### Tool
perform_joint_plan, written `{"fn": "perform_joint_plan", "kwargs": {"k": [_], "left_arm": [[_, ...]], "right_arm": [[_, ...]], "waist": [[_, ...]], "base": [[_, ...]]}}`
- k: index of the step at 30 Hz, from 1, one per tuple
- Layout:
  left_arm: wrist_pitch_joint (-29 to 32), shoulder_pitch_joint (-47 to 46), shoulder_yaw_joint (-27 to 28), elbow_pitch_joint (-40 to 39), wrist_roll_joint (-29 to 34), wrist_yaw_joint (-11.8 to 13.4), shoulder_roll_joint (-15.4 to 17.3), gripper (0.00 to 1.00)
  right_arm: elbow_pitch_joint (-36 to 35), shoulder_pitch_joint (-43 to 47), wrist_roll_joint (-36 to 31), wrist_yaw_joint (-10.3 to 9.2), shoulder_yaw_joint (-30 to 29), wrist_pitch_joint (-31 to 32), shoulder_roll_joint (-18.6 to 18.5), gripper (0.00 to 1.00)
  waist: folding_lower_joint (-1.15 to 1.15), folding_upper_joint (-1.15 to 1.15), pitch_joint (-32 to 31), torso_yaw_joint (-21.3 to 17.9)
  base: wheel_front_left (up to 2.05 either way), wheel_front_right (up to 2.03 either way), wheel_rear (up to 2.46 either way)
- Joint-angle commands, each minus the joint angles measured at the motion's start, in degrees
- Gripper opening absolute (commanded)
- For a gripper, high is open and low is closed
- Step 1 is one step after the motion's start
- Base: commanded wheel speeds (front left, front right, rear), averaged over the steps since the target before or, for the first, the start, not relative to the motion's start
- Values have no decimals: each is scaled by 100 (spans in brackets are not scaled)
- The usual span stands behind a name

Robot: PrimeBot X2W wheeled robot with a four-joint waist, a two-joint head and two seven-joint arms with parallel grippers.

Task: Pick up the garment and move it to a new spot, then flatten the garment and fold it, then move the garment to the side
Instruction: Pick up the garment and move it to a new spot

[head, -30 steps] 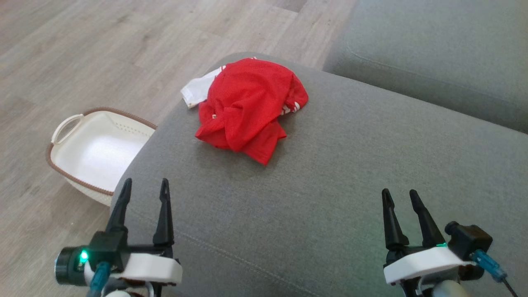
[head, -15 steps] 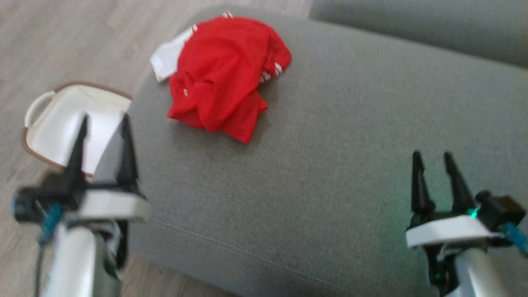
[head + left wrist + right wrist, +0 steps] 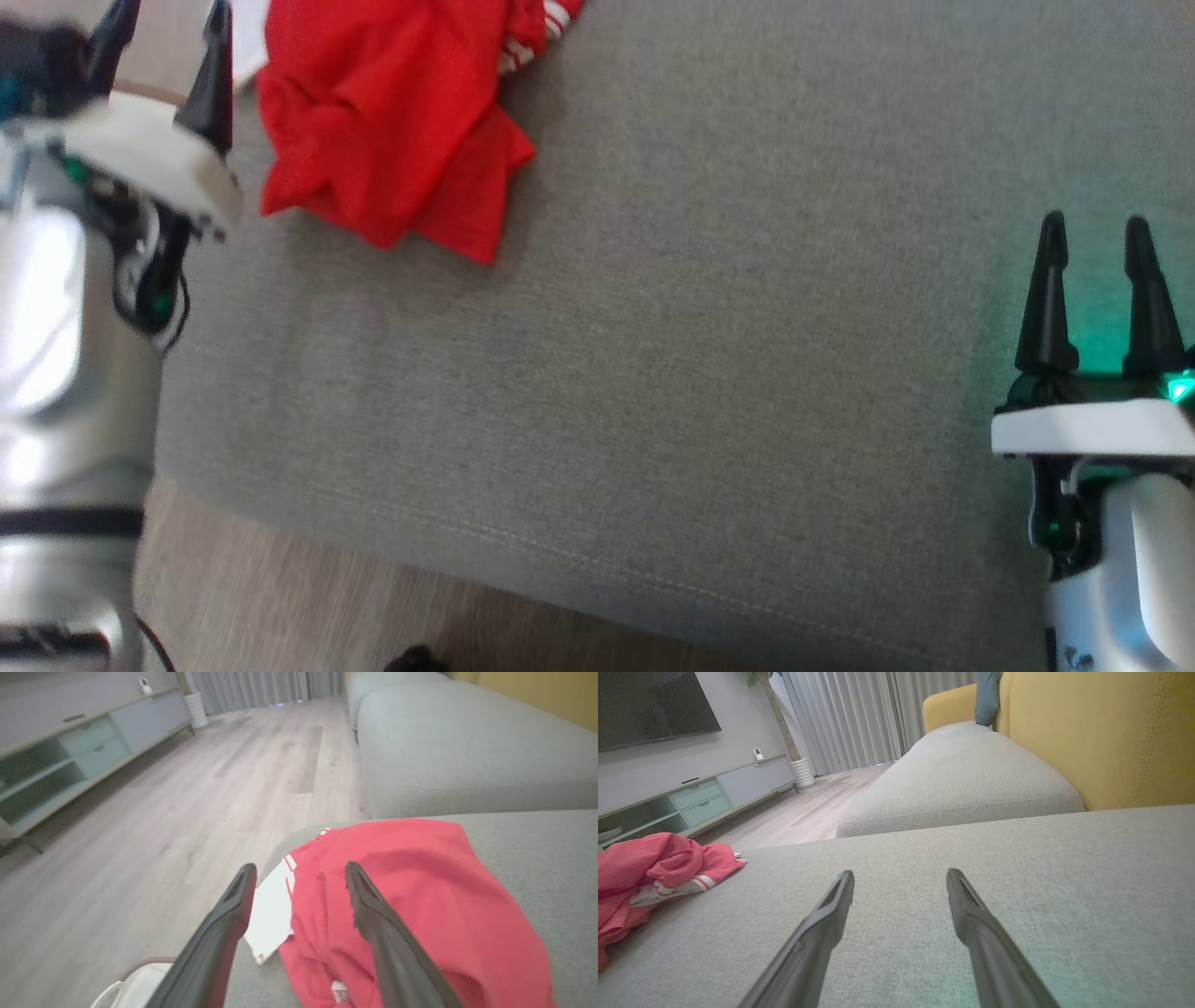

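A crumpled red garment (image 3: 383, 121) with white trim lies on the grey sofa cushion (image 3: 709, 373) at the head view's top left. My left gripper (image 3: 163, 23) is open just left of the garment, nothing between its fingers. In the left wrist view the garment (image 3: 420, 914) sits close beyond the open left gripper (image 3: 299, 872), its white part (image 3: 271, 914) between the fingertips. My right gripper (image 3: 1094, 233) stands open over bare cushion at the right, far from the cloth. The right wrist view shows the garment (image 3: 649, 872) far to the left of the right gripper (image 3: 900, 877).
A white basket (image 3: 135, 984) sits on the wood floor (image 3: 163, 812) beside the cushion's left edge. A second grey cushion (image 3: 962, 779) and a yellow sofa back (image 3: 1101, 737) lie beyond. A low cabinet (image 3: 691, 798) stands along the wall. The cushion's front edge (image 3: 523, 551) runs near the bottom.
The head camera has tilted down, shifting the whole picture up. My left gripper has advanced to beside the garment's left edge. The right gripper has moved forward a little. Both stay open.
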Motion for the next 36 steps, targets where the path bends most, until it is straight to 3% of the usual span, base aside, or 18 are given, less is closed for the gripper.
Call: {"fn": "perform_joint_plan", "kwargs": {"k": [1, 8, 12, 24, 25, 26, 31, 36], "left_arm": [[69, -314, 0, -22, -198, 0, 356, 100], [661, -1288, -1217, 693, -1706, -4, 918, 100], [772, -1655, -1669, 1035, -2136, -4, 1204, 100], [487, -2319, -2356, 1942, -2844, -5, 1299, 100], [437, -2337, -2414, 1981, -2877, -5, 1288, 70], [423, -2342, -2484, 2005, -2928, -5, 1269, 0], [415, -2345, -2813, 2094, -3202, -5, 1285, 0], [-56, -2450, -2901, 2208, -3354, -5, 1342, 0]], "right_arm": [[-243, -148, -49, 44, 163, 13, -29, 100], [-515, -247, -60, 44, 308, 108, -29, 100], [-647, -246, -62, 44, 353, 123, -29, 100], [-781, -198, -48, 44, 389, 145, -29, 100], [-766, -198, -44, 44, 393, 143, -29, 100], [-750, -201, -39, 44, 400, 141, -29, 100], [-678, -210, 9, 44, 419, 131, -29, 100], [-559, -182, 59, 44, 462, 102, -29, 100]], "waist": [[-1, 0, 284, -122], [-1, 0, 660, -378], [-1, 0, 809, -491], [-1, 0, 989, -649], [-1, 0, 977, -653], [-1, 0, 959, -654], [-1, 0, 834, -640], [-1, 0, 617, -618]], "base": [[0, 0, 0], [0, 0, 0], [0, 0, 0], [0, 0, 0], [0, 0, 0], [0, 0, 0], [0, 0, 0], [0, 0, 0]]}}
